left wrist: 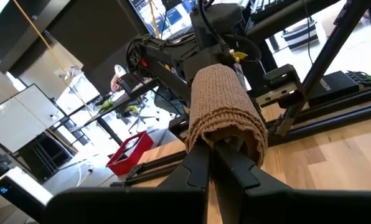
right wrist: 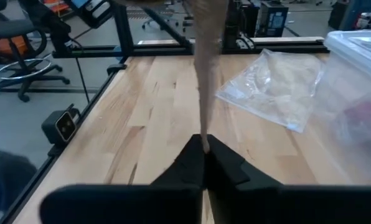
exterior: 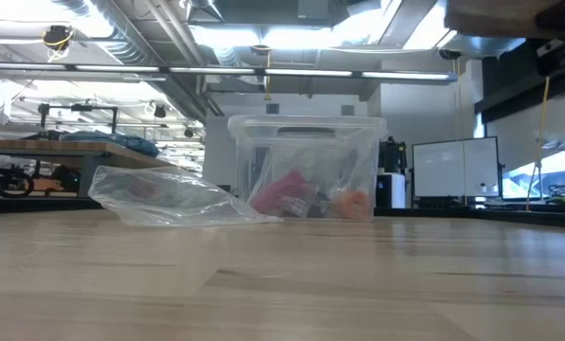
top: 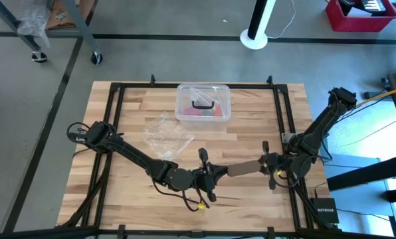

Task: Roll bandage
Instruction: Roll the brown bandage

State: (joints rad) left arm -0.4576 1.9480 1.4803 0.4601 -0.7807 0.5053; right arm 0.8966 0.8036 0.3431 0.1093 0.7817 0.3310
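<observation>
Fingers of my left gripper (left wrist: 213,163) are closed on the bandage (left wrist: 226,109): in the left wrist view the brown ribbed fabric lies wrapped in a partial roll over the two dark fingertips. My right gripper (right wrist: 204,152) is also pinched shut on the bandage, with the strip's edge clamped between its fingertips and running away from them as a thin band.

From above, my left gripper (top: 211,174) sits near the table's front centre, and my right gripper (top: 270,164) is to its right. The bandage (top: 244,168) spans the short gap between them as a taut brown strip, held off the wooden table (top: 131,192).

Beyond the grippers, a crumpled clear plastic bag (top: 166,133) lies left of centre. Just behind it, at the far middle of the table, stands a clear plastic box (top: 203,103) with a black handle and reddish contents. A black frame (top: 118,99) borders the tabletop.
</observation>
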